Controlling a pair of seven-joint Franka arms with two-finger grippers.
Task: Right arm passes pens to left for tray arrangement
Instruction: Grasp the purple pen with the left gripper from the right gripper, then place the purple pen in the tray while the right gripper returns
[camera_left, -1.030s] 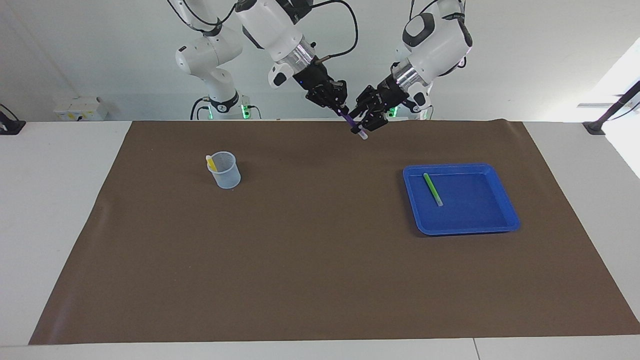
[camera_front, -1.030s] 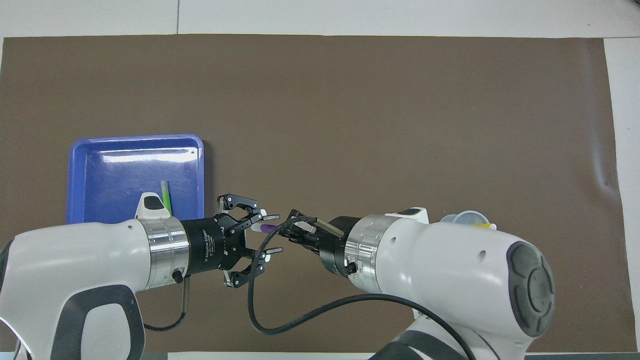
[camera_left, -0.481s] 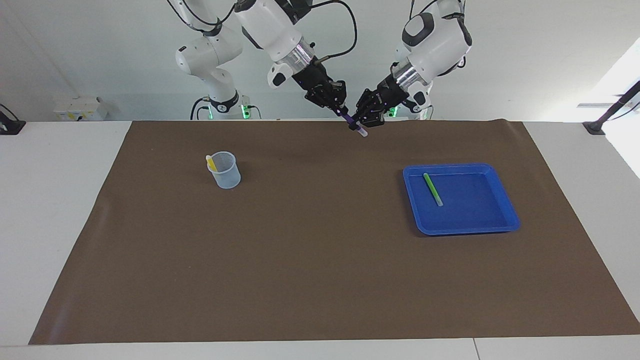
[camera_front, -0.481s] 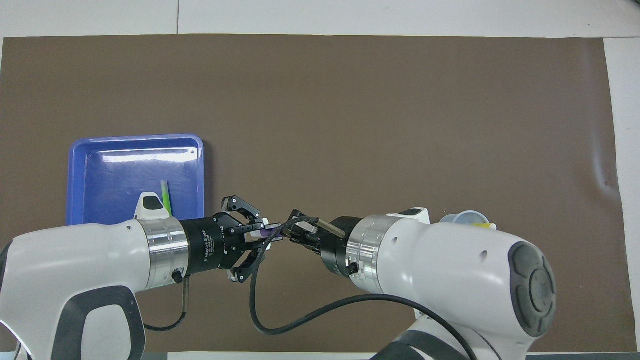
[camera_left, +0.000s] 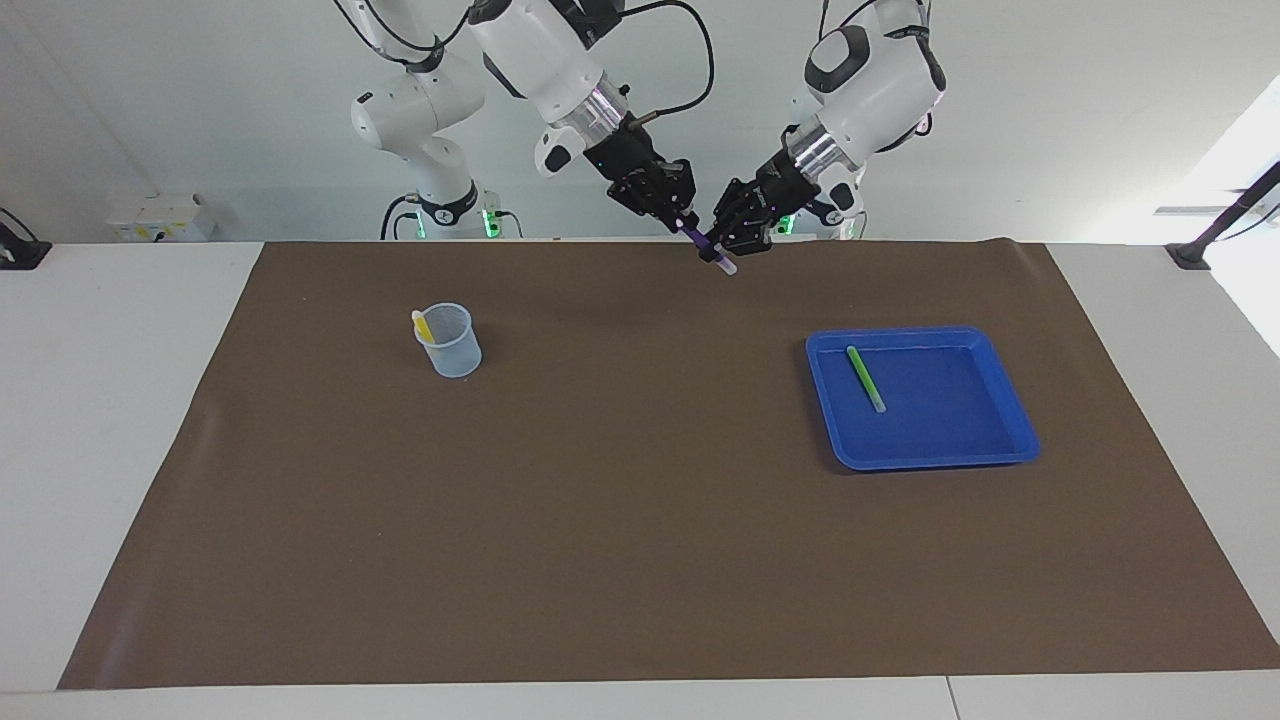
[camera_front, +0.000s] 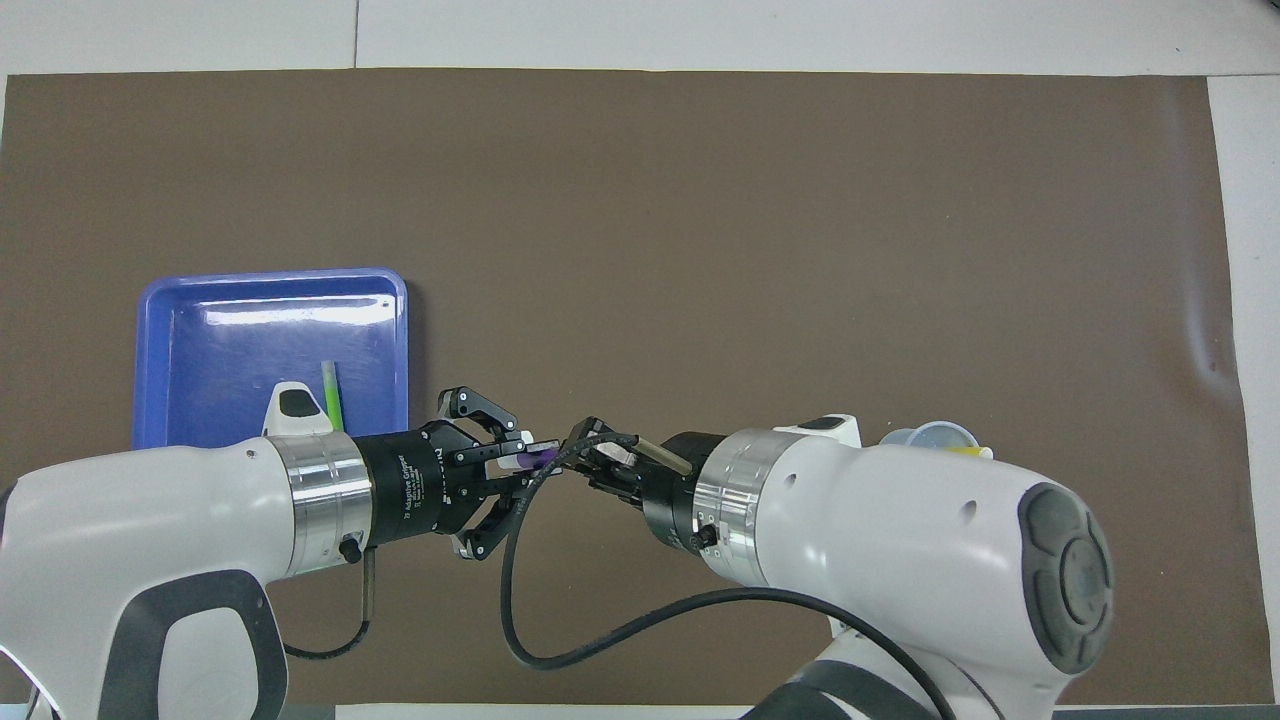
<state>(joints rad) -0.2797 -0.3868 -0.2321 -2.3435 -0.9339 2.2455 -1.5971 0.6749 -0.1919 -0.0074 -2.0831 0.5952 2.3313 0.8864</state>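
The purple pen (camera_left: 712, 250) hangs slanted in the air over the mat's edge nearest the robots, whitish end down; it also shows in the overhead view (camera_front: 532, 458). My right gripper (camera_left: 684, 222) (camera_front: 582, 462) is opening around its upper end. My left gripper (camera_left: 730, 240) (camera_front: 522, 462) is shut on its lower part. The green pen (camera_left: 866, 378) (camera_front: 331, 392) lies in the blue tray (camera_left: 925, 461) (camera_front: 270, 275) toward the left arm's end. The yellow pen (camera_left: 424, 326) (camera_front: 972, 453) stands in a cup.
The small translucent bluish cup (camera_left: 457, 352) (camera_front: 932, 436) stands on the brown mat (camera_left: 640, 520) toward the right arm's end. In the overhead view the right arm partly covers the cup and the left arm covers the tray's near edge.
My left gripper was open around the purple pen's lower end a second ago and has closed on it. The right gripper has begun to open and barely moved.
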